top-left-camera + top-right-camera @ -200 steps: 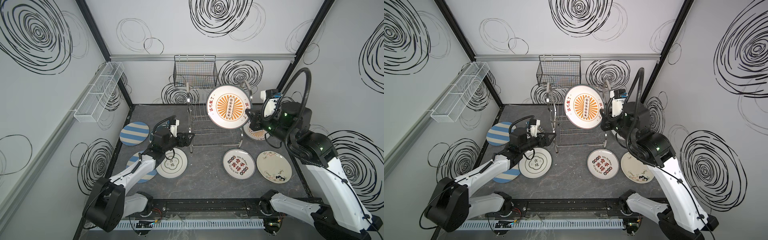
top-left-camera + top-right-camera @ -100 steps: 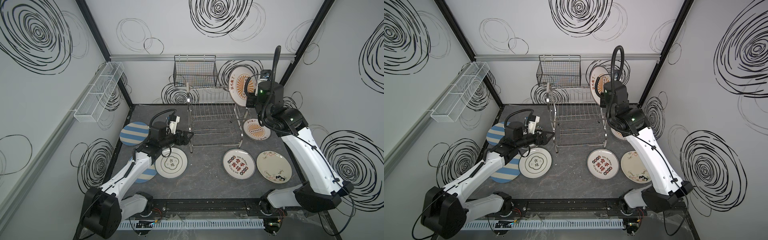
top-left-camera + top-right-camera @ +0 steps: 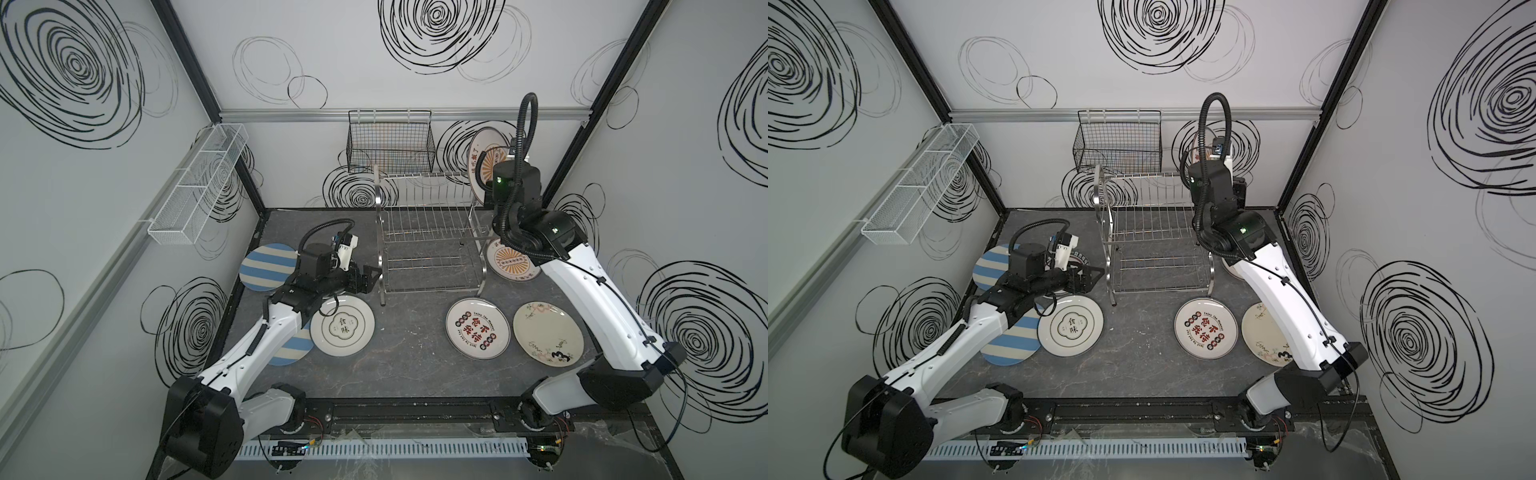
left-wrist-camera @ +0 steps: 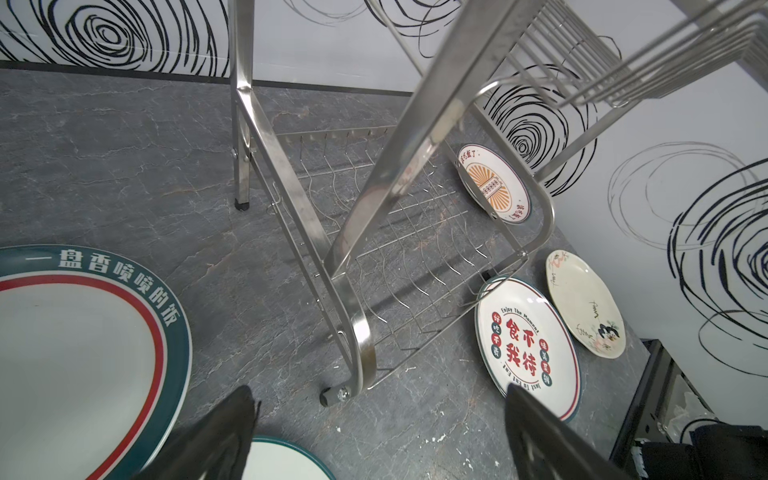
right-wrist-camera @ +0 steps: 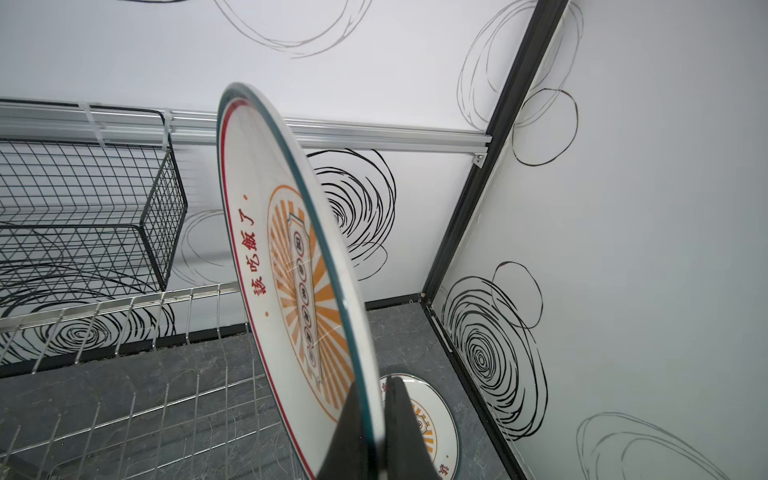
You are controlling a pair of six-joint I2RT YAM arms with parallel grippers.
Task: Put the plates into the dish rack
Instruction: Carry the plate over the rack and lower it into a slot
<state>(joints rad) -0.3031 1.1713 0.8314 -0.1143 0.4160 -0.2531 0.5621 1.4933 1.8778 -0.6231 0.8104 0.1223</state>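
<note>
The step in hand looked like loading the first plate, since the dish rack [image 3: 428, 199] had none in it yet. The next move would need the plate's edge lined up with a gap between the upright wires, a slow trip down, and only then letting go.

To the left of the rack, the left arm lay low and stretched toward the rack's front left leg. The left gripper [image 3: 371, 279] was just beside that leg, with its fingers spread wide and nothing in them. A striped plate [image 3: 268, 268] lay flat to the left of the rack. A second striped plate [image 3: 291, 349] peeked out from under the arm. A green-rim plate [image 4: 83, 353] lay below the wrist. A white plate with a clover mark [image 3: 343, 326] lay in front of the rack's left corner.

In front of the rack's right corner lay a red-letter plate [image 3: 478, 328] and a cream plate [image 3: 548, 334]. Just to the right of the rack, a sunburst plate [image 3: 513, 262] lay flat.

The right arm rose tall and bent at the elbow, with its wrist up by the rack's right end. The right gripper [image 5: 376, 386] was pinching the rim of the held sunburst plate [image 5: 291, 270]. That plate stood on its edge in the air, above the right end of the rack's top shelf.
</note>
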